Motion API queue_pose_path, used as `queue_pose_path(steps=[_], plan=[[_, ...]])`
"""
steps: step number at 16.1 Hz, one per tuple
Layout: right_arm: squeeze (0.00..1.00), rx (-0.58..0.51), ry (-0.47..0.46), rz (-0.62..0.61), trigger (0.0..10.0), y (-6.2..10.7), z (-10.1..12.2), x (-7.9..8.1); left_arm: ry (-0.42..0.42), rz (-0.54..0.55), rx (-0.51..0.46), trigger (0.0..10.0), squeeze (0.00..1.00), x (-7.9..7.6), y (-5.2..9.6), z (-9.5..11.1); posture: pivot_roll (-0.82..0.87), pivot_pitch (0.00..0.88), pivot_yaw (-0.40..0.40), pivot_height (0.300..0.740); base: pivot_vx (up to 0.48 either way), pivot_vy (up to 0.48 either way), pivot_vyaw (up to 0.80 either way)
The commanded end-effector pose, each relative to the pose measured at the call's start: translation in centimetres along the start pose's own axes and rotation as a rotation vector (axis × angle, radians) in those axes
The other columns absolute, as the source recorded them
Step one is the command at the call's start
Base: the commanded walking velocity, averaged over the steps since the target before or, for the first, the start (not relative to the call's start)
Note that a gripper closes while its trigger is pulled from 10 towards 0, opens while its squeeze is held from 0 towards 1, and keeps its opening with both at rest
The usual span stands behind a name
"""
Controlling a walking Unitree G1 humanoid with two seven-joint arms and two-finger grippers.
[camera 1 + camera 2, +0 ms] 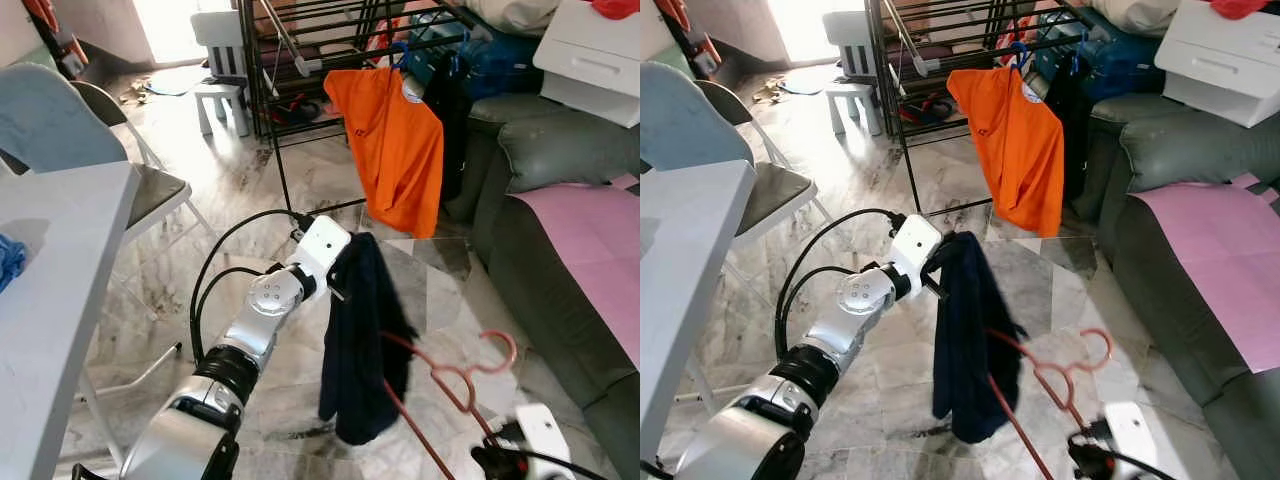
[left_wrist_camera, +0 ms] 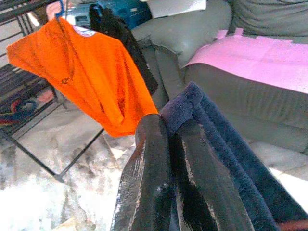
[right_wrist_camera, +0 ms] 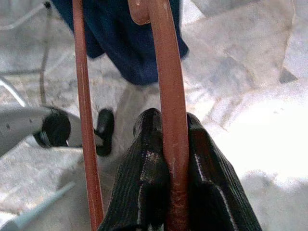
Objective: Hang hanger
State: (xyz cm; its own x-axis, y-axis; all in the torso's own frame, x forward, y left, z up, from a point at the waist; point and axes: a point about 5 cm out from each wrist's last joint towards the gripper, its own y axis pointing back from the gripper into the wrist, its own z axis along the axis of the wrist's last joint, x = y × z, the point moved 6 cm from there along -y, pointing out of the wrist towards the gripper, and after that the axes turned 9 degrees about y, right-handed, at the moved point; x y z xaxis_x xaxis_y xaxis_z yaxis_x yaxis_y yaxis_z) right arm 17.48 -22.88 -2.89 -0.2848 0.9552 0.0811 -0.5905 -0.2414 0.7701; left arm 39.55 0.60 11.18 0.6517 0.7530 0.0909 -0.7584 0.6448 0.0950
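My left gripper (image 1: pixel 338 272) is held out over the floor, shut on the top edge of a dark navy garment (image 1: pixel 360 340) that hangs down from it. In the left wrist view its fingers (image 2: pixel 154 159) pinch the navy cloth (image 2: pixel 216 130). A salmon-red hanger (image 1: pixel 455 380) slants up from the lower right, one arm reaching into the garment, its hook (image 1: pixel 500 350) to the right. My right gripper (image 1: pixel 495 458) sits at the bottom edge, shut on the hanger's bar (image 3: pixel 168 96).
A black drying rack (image 1: pixel 300 60) stands ahead with an orange shirt (image 1: pixel 395 150) and dark clothes hanging on it. A grey sofa (image 1: pixel 560 200) with a pink cloth (image 1: pixel 600 240) lies to the right. A white table (image 1: pixel 50 260) and a chair (image 1: pixel 60 130) stand left.
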Motion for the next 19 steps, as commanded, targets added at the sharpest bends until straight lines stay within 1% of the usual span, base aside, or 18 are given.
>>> queue_pose_path(steps=[1, 2, 3, 4, 5, 6, 7, 8, 9, 10, 11, 12, 13, 14, 15, 16, 17, 19], plan=[[0.00, -0.021, -0.003, -0.008, 10.0, 0.3, 0.4, -0.5, -0.038, 0.028, -0.062, 10.0, 0.00, 1.0, -0.3, 2.1, -0.07, 0.000, 0.035, 0.740, 0.000, 0.000, 0.00], [0.00, -0.027, -0.036, -0.039, 10.0, 0.6, 0.1, -1.6, -0.037, 0.034, -0.070, 10.0, 0.00, 1.1, -0.3, 2.3, -0.07, 0.000, 0.034, 0.740, 0.000, 0.000, 0.00], [0.00, -0.057, -0.104, -0.106, 10.0, 0.8, 0.3, -3.2, -0.046, 0.037, -0.073, 10.0, 0.00, 1.2, -0.3, 2.3, -0.07, 0.000, 0.034, 0.740, 0.000, 0.000, 0.00], [0.00, -0.093, -0.188, -0.186, 10.0, 0.9, 0.8, -4.9, -0.029, 0.016, -0.078, 10.0, 0.00, 0.9, -0.2, 2.2, -0.07, 0.000, 0.034, 0.740, 0.000, 0.000, 0.00], [0.00, -0.133, -0.267, -0.252, 10.0, 1.0, 1.3, -6.5, -0.001, -0.044, -0.101, 10.0, 0.00, -0.1, -0.1, 2.3, -0.07, 0.000, 0.034, 0.740, 0.000, 0.000, 0.00], [0.00, -0.168, -0.328, -0.289, 10.0, 1.0, 1.8, -7.3, 0.022, -0.106, -0.125, 10.0, 0.00, -1.1, 0.0, 2.5, -0.07, 0.000, 0.034, 0.740, 0.000, 0.000, 0.00], [0.00, -0.200, -0.394, -0.307, 10.0, 0.9, 2.3, -8.0, 0.045, -0.174, -0.142, 10.0, 0.00, -2.3, 0.1, 2.7, -0.06, 0.000, 0.033, 0.740, 0.000, 0.000, 0.00], [0.00, -0.244, -0.456, -0.318, 10.0, 0.8, 3.1, -8.6, 0.076, -0.294, -0.155, 10.0, 0.00, -4.4, 0.5, 2.8, -0.06, 0.000, 0.031, 0.740, 0.000, 0.000, 0.00], [0.00, -0.257, -0.474, -0.319, 10.0, 0.7, 3.5, -8.8, 0.079, -0.341, -0.157, 10.0, 0.00, -5.3, 0.7, 2.9, -0.06, 0.000, 0.031, 0.740, 0.000, 0.000, 0.00], [0.00, -0.271, -0.482, -0.315, 10.0, 0.4, 4.3, -8.9, 0.084, -0.424, -0.166, 10.0, 0.00, -6.9, 1.0, 3.2, -0.06, 0.000, 0.030, 0.740, 0.000, 0.000, 0.00], [0.00, -0.296, -0.476, -0.281, 10.0, -0.1, 5.8, -8.5, 0.061, -0.485, -0.180, 10.0, 0.00, -8.3, 1.2, 3.5, -0.05, 0.000, 0.028, 0.740, 0.000, 0.000, 0.00], [0.00, -0.313, -0.477, -0.262, 10.0, -0.3, 6.7, -8.1, 0.038, -0.502, -0.189, 10.0, 0.00, -8.7, 1.2, 3.7, -0.05, 0.000, 0.028, 0.740, 0.000, 0.000, 0.00], [0.00, -0.344, -0.487, -0.226, 10.0, -0.6, 8.2, -7.5, 0.009, -0.527, -0.194, 10.0, 0.00, -9.4, 1.2, 3.8, -0.06, 0.000, 0.025, 0.740, 0.000, 0.000, 0.00], [0.00, -0.392, -0.509, -0.182, 10.0, -0.8, 10.2, -6.6, -0.039, -0.581, -0.169, 10.0, 0.00, -10.6, 1.3, 3.3, -0.06, 0.000, 0.025, 0.740, 0.000, 0.000, 0.00], [0.00, -0.420, -0.519, -0.150, 10.0, -0.9, 11.3, -5.9, -0.062, -0.617, -0.155, 10.0, 0.00, -11.2, 1.6, 2.9, -0.06, 0.000, 0.025, 0.740, 0.000, 0.000, 0.00], [0.00, -0.441, -0.525, -0.125, 10.0, -0.9, 12.1, -5.4, -0.066, -0.643, -0.140, 10.0, 0.00, -11.6, 1.8, 2.6, -0.06, 0.000, 0.025, 0.740, 0.000, 0.000, 0.00], [0.00, -0.512, -0.570, -0.045, 10.0, -0.6, 14.2, -4.0, -0.089, -0.714, -0.098, 10.0, 0.00, -12.6, 2.6, 1.4, -0.06, 0.000, 0.031, 0.740, 0.000, 0.000, 0.00], [0.00, -0.559, -0.587, 0.003, 10.0, -0.2, 15.6, -3.1, -0.106, -0.745, -0.085, 10.0, 0.00, -13.1, 3.0, 0.8, -0.06, 0.000, 0.032, 0.740, 0.000, 0.000, 0.00]])
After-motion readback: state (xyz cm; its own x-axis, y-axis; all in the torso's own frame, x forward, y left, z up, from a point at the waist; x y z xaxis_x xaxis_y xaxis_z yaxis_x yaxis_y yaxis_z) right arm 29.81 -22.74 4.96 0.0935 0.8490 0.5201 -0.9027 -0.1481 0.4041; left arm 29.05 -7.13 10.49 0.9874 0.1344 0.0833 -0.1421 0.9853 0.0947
